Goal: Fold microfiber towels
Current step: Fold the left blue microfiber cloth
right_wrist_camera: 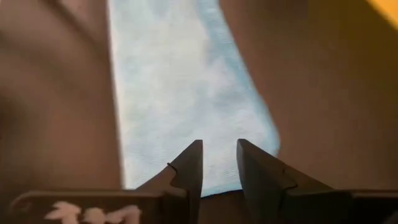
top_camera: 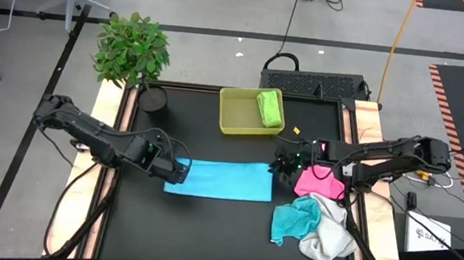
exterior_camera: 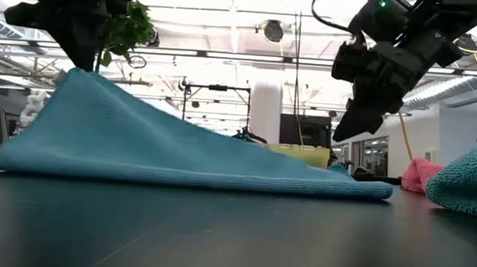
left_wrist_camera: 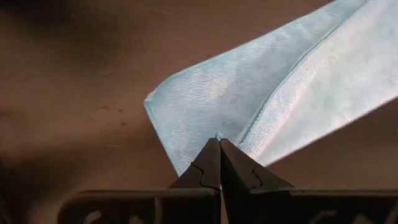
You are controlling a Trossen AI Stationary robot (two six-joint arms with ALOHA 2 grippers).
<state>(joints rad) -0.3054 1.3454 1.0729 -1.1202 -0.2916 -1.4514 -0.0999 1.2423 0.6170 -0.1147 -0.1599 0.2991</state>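
Light blue towel in left gripper

The high view is evenly lit from overhead, with soft shadows. In the low view, ceiling lights glare and the arms are silhouetted. Both wrist views are dim and brownish; the table appears blurred, possibly defocused.

The high view looks down at an angle from well above, taking in most of the black table at frame centre and floor on every side but the near one. The low view sits at tabletop level, close to the light blue towel, facing level into the room behind. Each wrist view looks closely down past its own fingers onto that same towel.
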